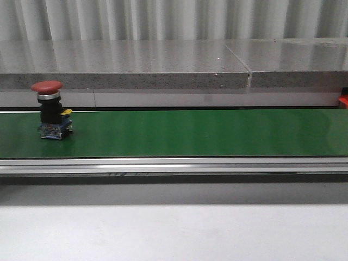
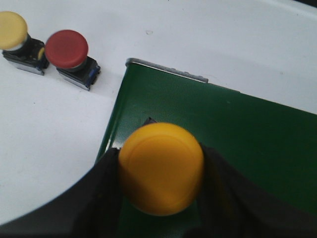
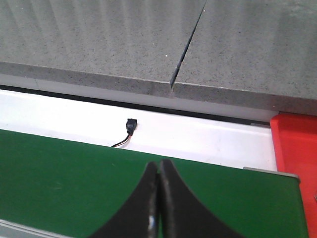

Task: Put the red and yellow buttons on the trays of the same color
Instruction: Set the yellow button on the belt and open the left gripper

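My left gripper (image 2: 159, 153) is shut on the orange-yellow cap of a yellow button (image 2: 161, 171), held over the end of the green belt (image 2: 237, 129). On the white surface beside that belt end stand a pale yellow button (image 2: 12, 29) and a red button (image 2: 66, 48). In the front view another red button (image 1: 48, 87) stands upright on the belt (image 1: 190, 133) at the far left; neither gripper shows there. Above the belt (image 3: 59, 173), my right gripper (image 3: 159, 166) is shut and holds nothing. A red tray (image 3: 296, 144) lies past the belt's end. The yellow tray is out of view.
A grey stone ledge (image 1: 163, 62) runs behind the belt, and an aluminium rail (image 1: 174, 164) runs along its front. White table surface (image 1: 174, 234) lies nearest me. A small black connector with a wire (image 3: 130, 126) sits on the white strip behind the belt.
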